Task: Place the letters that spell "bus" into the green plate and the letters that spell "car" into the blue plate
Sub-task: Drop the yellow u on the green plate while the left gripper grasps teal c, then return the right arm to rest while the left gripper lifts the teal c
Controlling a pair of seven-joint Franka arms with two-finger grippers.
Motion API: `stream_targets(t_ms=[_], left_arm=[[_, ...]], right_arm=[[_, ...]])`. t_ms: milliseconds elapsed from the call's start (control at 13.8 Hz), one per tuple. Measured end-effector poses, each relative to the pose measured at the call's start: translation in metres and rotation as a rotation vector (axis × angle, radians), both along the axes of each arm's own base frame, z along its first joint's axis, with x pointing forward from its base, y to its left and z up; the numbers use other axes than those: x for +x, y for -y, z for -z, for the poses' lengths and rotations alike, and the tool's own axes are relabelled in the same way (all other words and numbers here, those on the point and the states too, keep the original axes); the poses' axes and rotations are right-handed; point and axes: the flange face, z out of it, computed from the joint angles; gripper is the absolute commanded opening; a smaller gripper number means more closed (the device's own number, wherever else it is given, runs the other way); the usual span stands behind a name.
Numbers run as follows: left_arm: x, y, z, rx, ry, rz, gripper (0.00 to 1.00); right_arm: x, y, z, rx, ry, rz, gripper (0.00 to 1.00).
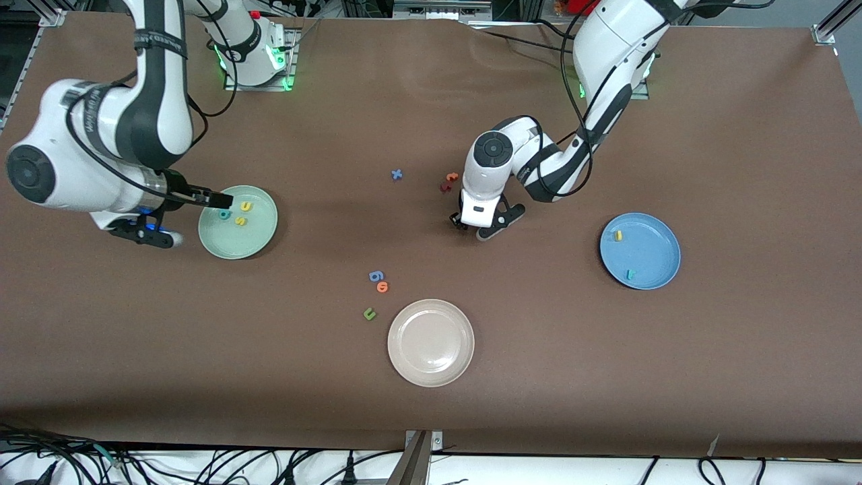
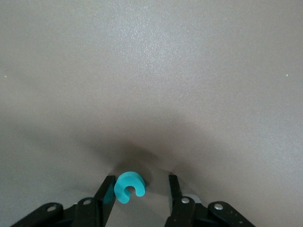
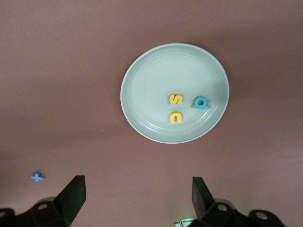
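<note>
The green plate (image 1: 259, 236) lies toward the right arm's end of the table and holds a yellow "u" (image 1: 246, 206), a yellow "s" (image 1: 240, 221) and a teal "b" (image 1: 224, 215). My right gripper (image 1: 195, 217) hangs wide open and empty over the table beside that plate's rim (image 3: 142, 90). The blue plate (image 1: 650, 259) holds a yellow "a" (image 1: 617, 235) and a teal "r" (image 1: 630, 274). My left gripper (image 1: 477, 228) is down at the table's middle. A teal "c" (image 2: 124, 182) lies between its fingers, against one and apart from the other.
A beige-white plate (image 1: 431, 342) sits nearest the front camera. Beside it lie a blue "6"-like letter (image 1: 376, 275), an orange "o" (image 1: 382, 287) and an olive "u" (image 1: 369, 313). A blue "x" (image 1: 396, 174) and two reddish letters (image 1: 449, 181) lie close to the left gripper.
</note>
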Motion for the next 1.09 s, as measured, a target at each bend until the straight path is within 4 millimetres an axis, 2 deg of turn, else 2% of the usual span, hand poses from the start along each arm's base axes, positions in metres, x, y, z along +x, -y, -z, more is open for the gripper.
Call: stream_targets(t_ms=[290,435,798,1088], left_arm=[[0.0,-0.001,-0.001,0.002,0.0,0.003,0.42],[0.0,-0.001,-0.001,0.006,-0.002,0.004,0.4],[0.0,-0.002,-0.001,0.016,-0.008,0.006,0.31],[0.0,-0.002,-0.002,0.017,-0.008,0.006,0.27]], right_arm=[[0.019,0.006,-0.057,0.002,0.06,-0.008,0.99],[0.023,0.01,-0.078,0.004,0.076,-0.008,0.99],[0.029,0.028,-0.113,0.0,0.106,0.011,1.0],[0.037,0.04,-0.13,0.0,0.14,0.022,1.0]])
